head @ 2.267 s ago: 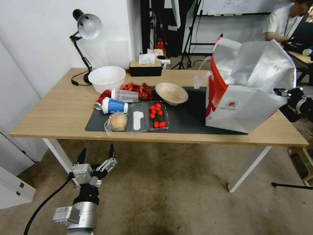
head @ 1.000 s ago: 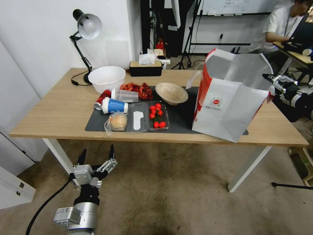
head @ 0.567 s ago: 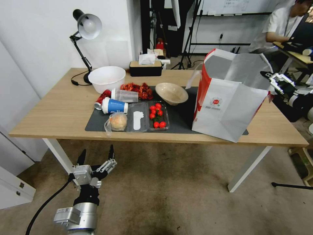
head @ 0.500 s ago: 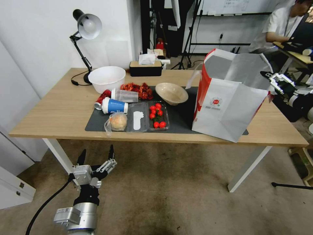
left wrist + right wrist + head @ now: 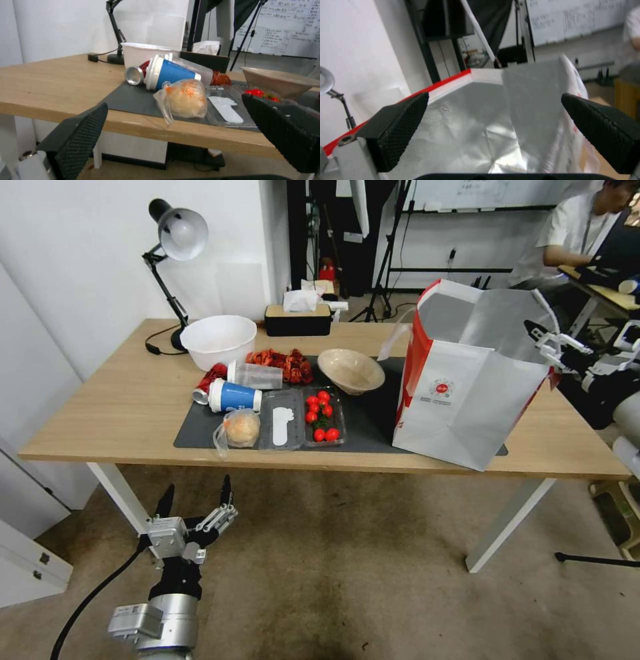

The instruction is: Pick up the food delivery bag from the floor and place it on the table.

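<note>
- The food delivery bag (image 5: pixel 467 380) stands upright on the table (image 5: pixel 120 407), its base partly on the dark grey mat (image 5: pixel 373 427) and partly on bare wood toward the table's right end.
- Its mouth is open; the right wrist view looks into the silver foil lining (image 5: pixel 470 130), with a red-and-white rim (image 5: pixel 453 80) along one side.
- A small round red logo (image 5: pixel 441 387) faces the robot on the white front panel, and a white strap handle (image 5: pixel 393 340) loops off the far left corner.
- The right gripper (image 5: pixel 543 343) hangs just beside the bag's upper right edge, level with the rim; its 2 fingers (image 5: pixel 400 125) are spread apart with nothing between them, the bag's mouth lying just ahead of them.
- The left gripper (image 5: pixel 193 500) hovers at about tabletop height, in front of the table's near left leg, well apart from the bag; it is released too, its 2 black fingers (image 5: pixel 80 135) wide and empty.
- Ahead of the left gripper, on the mat's near edge, lies a clear plastic bag with a bread roll (image 5: pixel 183 100); beyond it a blue cup (image 5: pixel 170 73) lies on its side.
- Between that cup and the delivery bag sit a tray of cherry tomatoes (image 5: pixel 321 415) and a beige bowl (image 5: pixel 350 370).
- Farther back stand a white bowl (image 5: pixel 218 340) and a desk lamp (image 5: pixel 173 240).
</note>
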Available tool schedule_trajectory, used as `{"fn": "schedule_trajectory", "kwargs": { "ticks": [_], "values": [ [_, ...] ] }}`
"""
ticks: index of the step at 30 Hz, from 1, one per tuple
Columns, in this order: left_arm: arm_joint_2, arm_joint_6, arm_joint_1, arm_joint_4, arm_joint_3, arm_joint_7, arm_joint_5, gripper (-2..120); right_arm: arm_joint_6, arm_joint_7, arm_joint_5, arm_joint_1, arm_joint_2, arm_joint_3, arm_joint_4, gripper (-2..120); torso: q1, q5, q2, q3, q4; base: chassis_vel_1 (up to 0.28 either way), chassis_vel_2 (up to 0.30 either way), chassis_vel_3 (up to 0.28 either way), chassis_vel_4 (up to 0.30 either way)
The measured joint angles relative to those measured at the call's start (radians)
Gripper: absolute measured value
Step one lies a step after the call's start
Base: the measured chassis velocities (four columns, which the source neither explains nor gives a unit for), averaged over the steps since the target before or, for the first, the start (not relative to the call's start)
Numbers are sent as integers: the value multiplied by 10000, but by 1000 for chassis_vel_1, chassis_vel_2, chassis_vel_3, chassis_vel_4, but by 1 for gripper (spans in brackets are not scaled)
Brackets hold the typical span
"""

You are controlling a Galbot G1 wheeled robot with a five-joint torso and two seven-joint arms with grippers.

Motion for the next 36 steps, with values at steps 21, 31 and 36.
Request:
{"fn": "schedule_trajectory", "kwargs": {
  "ticks": [21, 31, 36],
  "values": [
    [-53, -164, 34, -114, -10, 4, 26, 100, 1821, -1016, -3119, -331, 17, -380, 666, 100, 0, -1, 0, 0, 0, 0, 0, 0, 0],
    [-87, -364, 27, -146, -8, 132, 35, 100, 2172, -1040, -3622, -809, 309, -52, 1318, 100, 0, -3, 0, 0, 1, 0, 0, 0, 0],
    [-118, -496, 36, -232, -40, 223, 31, 100, 2196, -697, -3981, -1190, 971, -50, 2215, 100, 1, -2, 0, -1, 1, 0, 0, 0, 0]
  ]
}}
